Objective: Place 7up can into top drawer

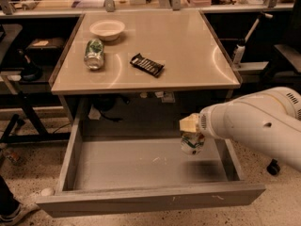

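In the camera view, your gripper (190, 127) is clamped on the 7up can (193, 144). The can hangs just beneath it, over the right end of the open top drawer (141, 199). Up and left of the gripper, on the table (188, 46), lie a dark snack bar (146, 64), a green can (94, 54) and a white bowl (107, 29).

Two cans (94, 53) (192, 143), one bowl (107, 29), one bar (147, 64).

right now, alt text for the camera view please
The gripper holds the 7up can over the right side of the open top drawer. On the table lie a green can, a white bowl and a dark snack bar.
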